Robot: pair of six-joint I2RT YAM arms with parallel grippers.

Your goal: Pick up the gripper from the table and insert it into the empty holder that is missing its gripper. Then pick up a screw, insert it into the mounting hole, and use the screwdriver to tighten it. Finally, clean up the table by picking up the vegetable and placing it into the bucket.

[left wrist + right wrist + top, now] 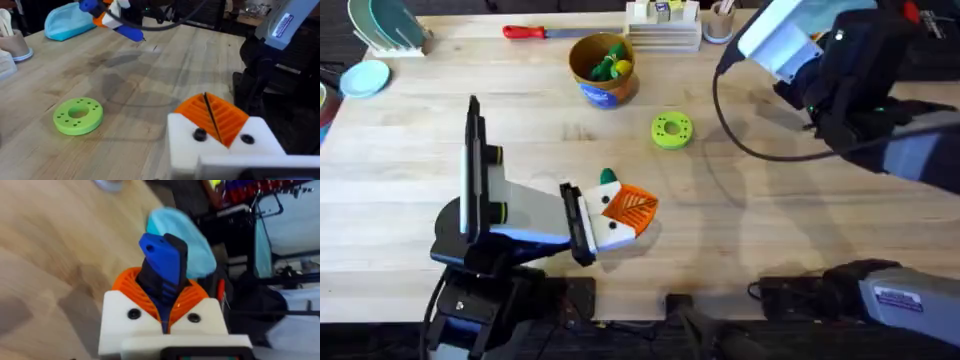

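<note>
Right wrist: right gripper [165, 311] clamps the blue screwdriver [162, 270].

The right gripper [165, 312] is out of sight from overhead, hidden under its arm's pale blue and black body, which looms large and blurred. In its own wrist view the screwdriver [164, 267] stands clamped between the orange pads, its lower part hidden between them.

Beside the left gripper [632, 210], a small dark green thing [608, 177] pokes out from behind the white finger blocks; most of it is covered, so what it is cannot be told.

The bucket [603, 68] holds yellow and green pieces [610, 66], too small to tell apart.

The red-handled screwdriver [525, 32] beyond the bucket has a blurred shaft.
</note>
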